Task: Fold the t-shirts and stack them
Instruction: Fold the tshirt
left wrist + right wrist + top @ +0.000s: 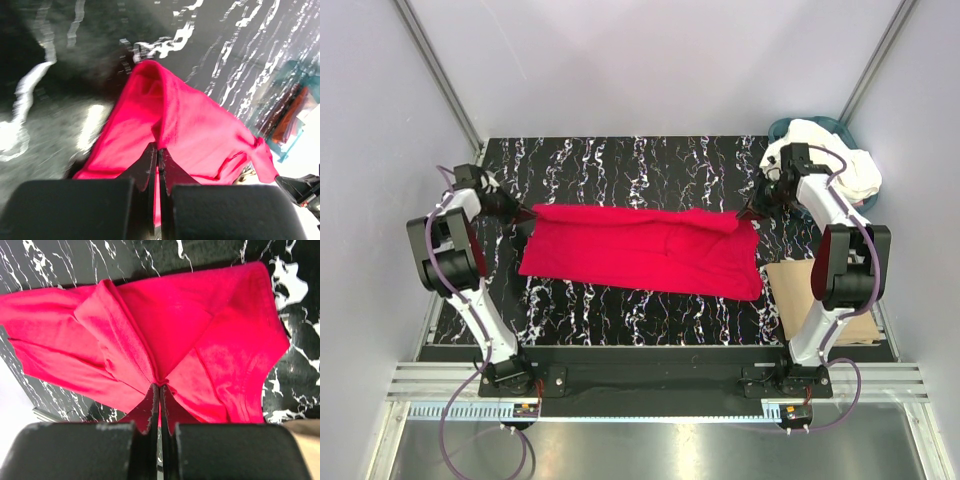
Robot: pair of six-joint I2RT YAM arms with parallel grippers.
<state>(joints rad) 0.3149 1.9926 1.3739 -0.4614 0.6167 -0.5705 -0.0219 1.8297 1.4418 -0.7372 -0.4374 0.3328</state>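
We see the red t-shirt spread across the middle of the black marbled bench, stretched lengthwise from left to right. A band of cloth along its far edge is folded over from end to end. Our left end effector is fully closed, its two fingers pressed together with a pinch of red cloth between them. In the left wrist view the fabric rises from the bench into the fingertips and forms a raised loop just ahead of them. From above, this grip sits at the shirt's far-left corner, where the cloth tapers to a point. Our right end effector is likewise clamped on the same shirt, the fingers meeting on a gathered fold where several creases converge. In the top view it holds the far-right corner, which is also drawn to a point. The rest of the shirt lies flat on the bench between the two arms.

The cream-white t-shirts are heaped in the teal basket at the far-right corner of the bench, just behind the right arm. A tan cardboard sheet lies on the near-right part of the bench, partly under that arm. The shirt's near-right corner lies just beside its edge, and we cannot tell whether they touch
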